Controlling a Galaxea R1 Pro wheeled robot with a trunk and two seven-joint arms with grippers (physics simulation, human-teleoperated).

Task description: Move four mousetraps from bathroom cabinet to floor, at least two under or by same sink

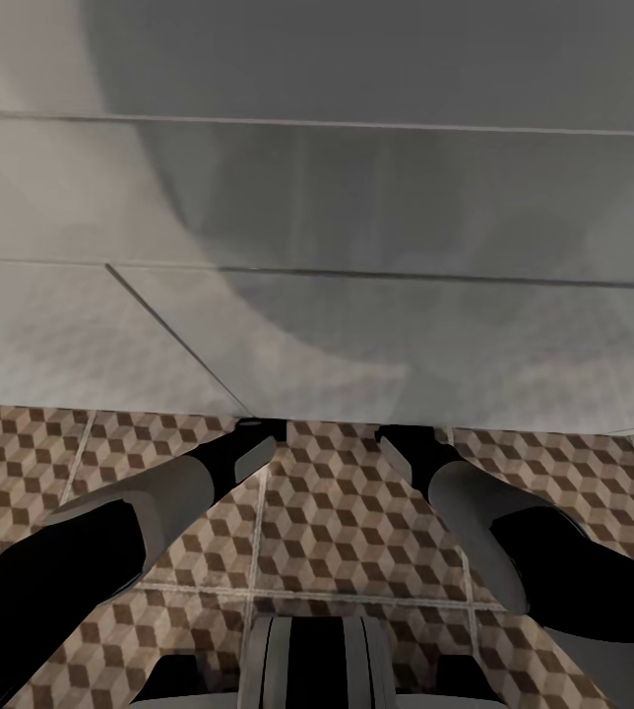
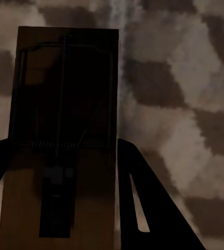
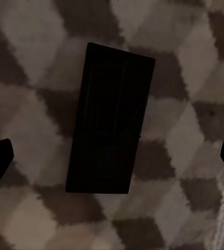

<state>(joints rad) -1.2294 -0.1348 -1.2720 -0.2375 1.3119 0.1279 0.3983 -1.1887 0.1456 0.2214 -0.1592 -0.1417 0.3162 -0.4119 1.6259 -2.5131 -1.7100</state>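
Overhead, the white sink (image 1: 356,325) hangs across the head view, hiding both arms' ends above the cube-patterned bathroom floor (image 1: 347,512). At the left wrist, the left pincer (image 2: 62,172) pinches one brown mousetrap (image 2: 65,104) with wire spring between its dark fingers (image 2: 143,208). At the right wrist, the right pincer (image 3: 112,156) is spread; one dark mousetrap (image 3: 112,120) lies flat on the tiles.

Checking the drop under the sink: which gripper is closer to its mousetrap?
Left. The left gripper has its fingers flanking its mousetrap; the right gripper hangs open, apart from the dark mousetrap on the bathroom floor.
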